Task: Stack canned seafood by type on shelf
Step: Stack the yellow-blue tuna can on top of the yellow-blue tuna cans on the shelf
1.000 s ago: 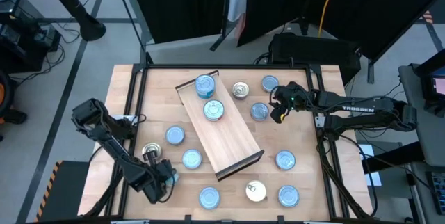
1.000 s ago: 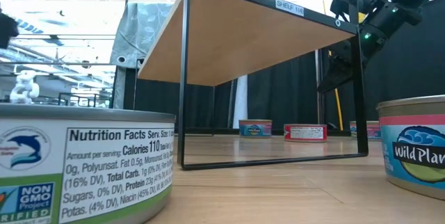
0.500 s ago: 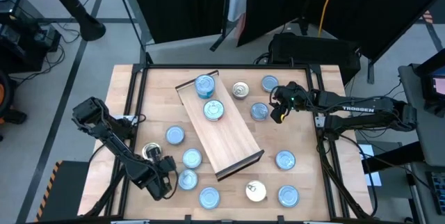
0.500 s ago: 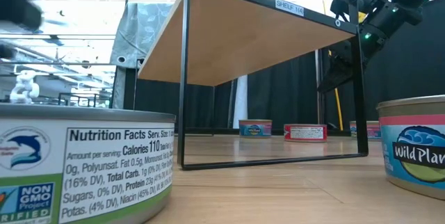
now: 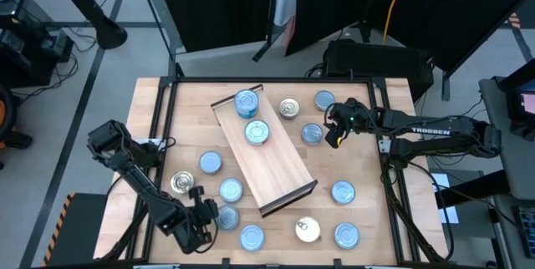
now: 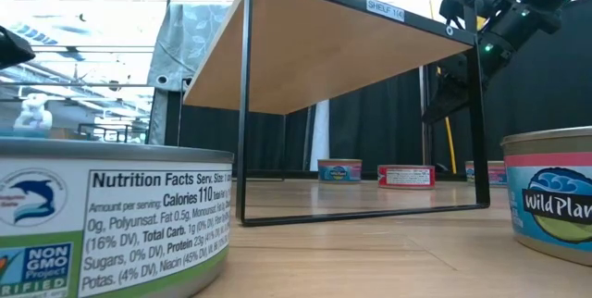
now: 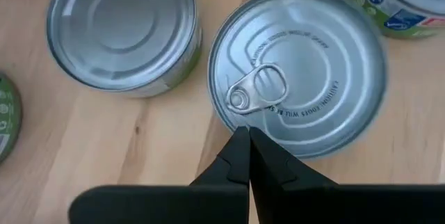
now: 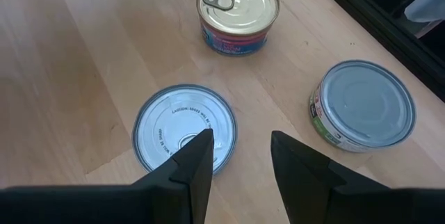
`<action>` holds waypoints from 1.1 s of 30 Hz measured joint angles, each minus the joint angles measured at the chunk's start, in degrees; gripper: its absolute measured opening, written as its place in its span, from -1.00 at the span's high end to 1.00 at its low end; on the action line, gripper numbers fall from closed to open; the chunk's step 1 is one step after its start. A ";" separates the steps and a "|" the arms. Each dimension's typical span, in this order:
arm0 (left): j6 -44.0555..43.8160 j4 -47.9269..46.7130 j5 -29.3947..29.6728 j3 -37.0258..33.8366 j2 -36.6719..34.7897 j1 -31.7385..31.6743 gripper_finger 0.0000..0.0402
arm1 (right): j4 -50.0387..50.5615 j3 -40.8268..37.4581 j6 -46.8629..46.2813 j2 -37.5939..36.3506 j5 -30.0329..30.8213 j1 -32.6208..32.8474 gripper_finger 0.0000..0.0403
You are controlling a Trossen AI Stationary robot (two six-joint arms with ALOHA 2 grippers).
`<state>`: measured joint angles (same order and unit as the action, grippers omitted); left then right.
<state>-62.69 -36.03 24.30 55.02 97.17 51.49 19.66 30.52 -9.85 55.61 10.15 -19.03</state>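
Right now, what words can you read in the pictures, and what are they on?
"SHELF 114": tag on the shelf.
"Nutrition Facts", "Calories 110", "NON GMO": near tin's label.
"Wild Pla...", cut off: right tin.
"TROSSEN": right arm.
Ring print on pull-tab lid: "CAUTION EDGES WILL BE SHARP".

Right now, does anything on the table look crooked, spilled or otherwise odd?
Yes. The shelf lies diagonally across the table instead of square to its edges, and only two tins sit on it. The other tins lie scattered around it, all upright; nothing looks spilled or dented.
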 joint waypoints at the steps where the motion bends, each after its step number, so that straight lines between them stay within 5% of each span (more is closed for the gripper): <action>1: -0.44 0.01 -0.37 -0.03 0.09 0.28 1.00 | -0.09 0.00 -0.06 -0.01 0.00 0.01 0.32; 19: -11.23 -6.38 -5.06 0.67 1.12 4.53 1.00 | -0.06 0.00 0.03 0.00 -0.02 0.00 0.32; 24: -13.40 -14.81 -7.85 7.17 -2.56 7.04 1.00 | -0.11 0.00 0.04 0.01 -0.01 -0.01 0.32; 29: -12.83 -28.04 -1.75 17.23 -6.12 5.89 0.99 | -0.13 0.00 0.07 0.01 0.00 -0.01 0.32; 33: -2.40 -31.62 -1.45 21.21 -6.50 1.89 0.79 | -0.11 0.00 -0.05 0.01 -0.11 -0.01 0.32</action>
<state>-65.09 -67.65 22.85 76.24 90.67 53.38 19.55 30.52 -9.90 55.61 10.04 -19.05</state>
